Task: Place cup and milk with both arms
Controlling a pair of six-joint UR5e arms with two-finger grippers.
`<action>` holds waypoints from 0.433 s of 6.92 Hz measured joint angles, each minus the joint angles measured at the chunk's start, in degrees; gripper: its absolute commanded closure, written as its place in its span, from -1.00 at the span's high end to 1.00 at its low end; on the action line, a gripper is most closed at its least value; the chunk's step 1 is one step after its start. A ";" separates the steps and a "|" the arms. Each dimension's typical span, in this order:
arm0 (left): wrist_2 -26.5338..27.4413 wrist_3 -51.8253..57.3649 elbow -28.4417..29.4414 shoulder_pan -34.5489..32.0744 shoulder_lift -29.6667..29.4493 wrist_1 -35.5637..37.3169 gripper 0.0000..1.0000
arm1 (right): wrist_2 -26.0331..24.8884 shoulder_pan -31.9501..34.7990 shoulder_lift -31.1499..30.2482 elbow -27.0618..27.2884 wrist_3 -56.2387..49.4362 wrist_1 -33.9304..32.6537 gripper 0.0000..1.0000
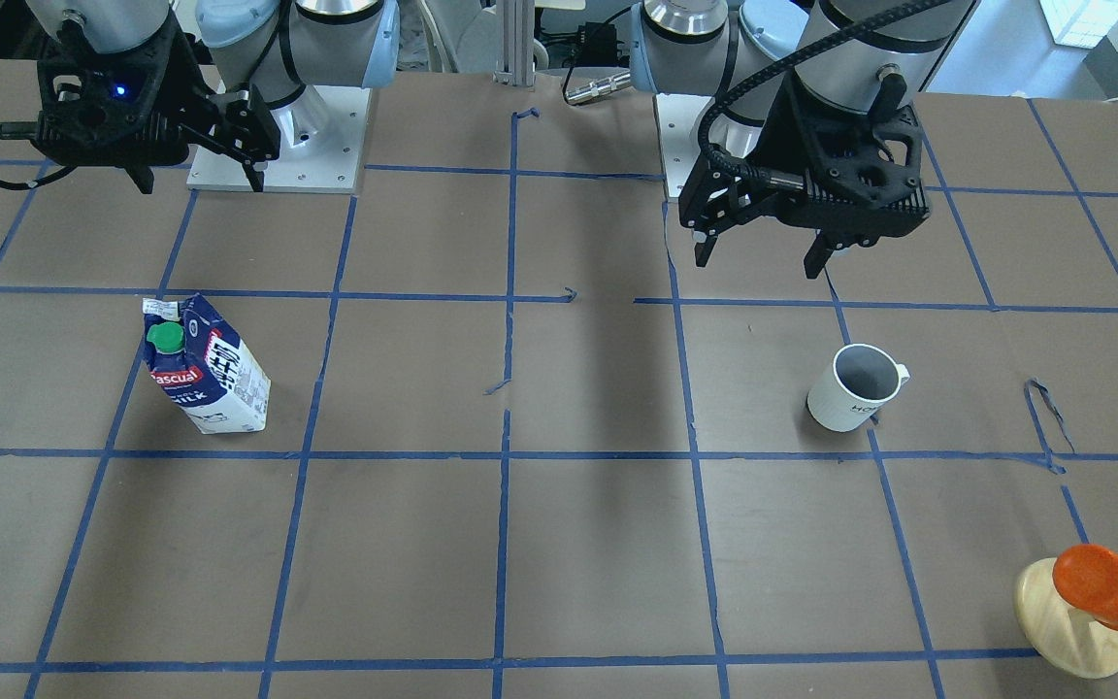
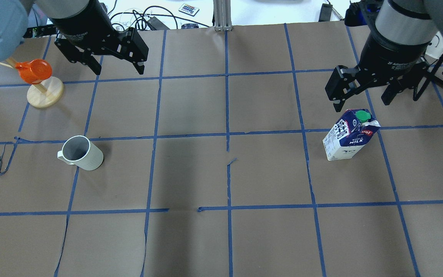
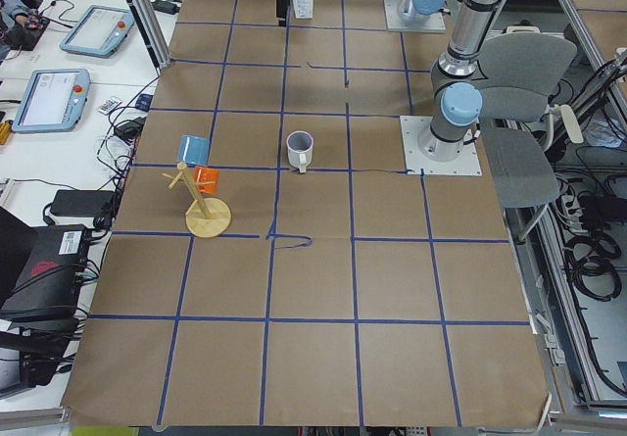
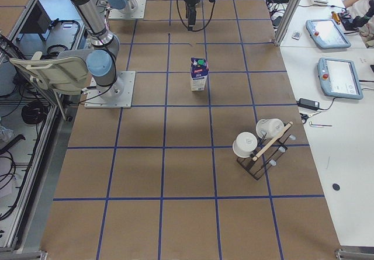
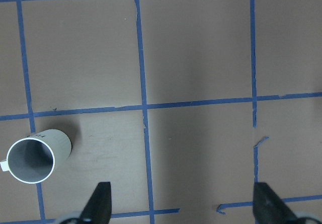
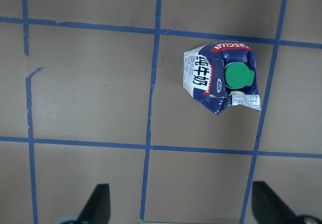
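Note:
The white cup (image 2: 81,154) stands upright on the brown table, also in the front view (image 1: 850,388) and the left wrist view (image 5: 35,156). My left gripper (image 2: 118,69) is open and empty, raised above the table, a little to the right of the cup. The blue and white milk carton (image 2: 346,136) with a green cap stands upright, also in the front view (image 1: 210,369) and the right wrist view (image 6: 219,78). My right gripper (image 2: 362,104) is open and empty, raised above the table just beyond the carton.
An orange cup hangs on a wooden stand (image 2: 39,82) at the far left. A rack with white cups (image 4: 260,146) stands at the table's right end. Blue tape lines (image 2: 227,134) grid the table.

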 measured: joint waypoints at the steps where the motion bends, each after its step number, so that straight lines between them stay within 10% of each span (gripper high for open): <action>1: 0.08 0.04 0.02 0.01 0.00 -0.01 1.00 | 0.00 -0.01 -0.01 0.01 -0.03 0.01 1.00; 3: 0.07 0.06 0.03 -0.03 0.05 -0.01 1.00 | 0.31 -0.08 -0.02 0.01 0.02 0.08 1.00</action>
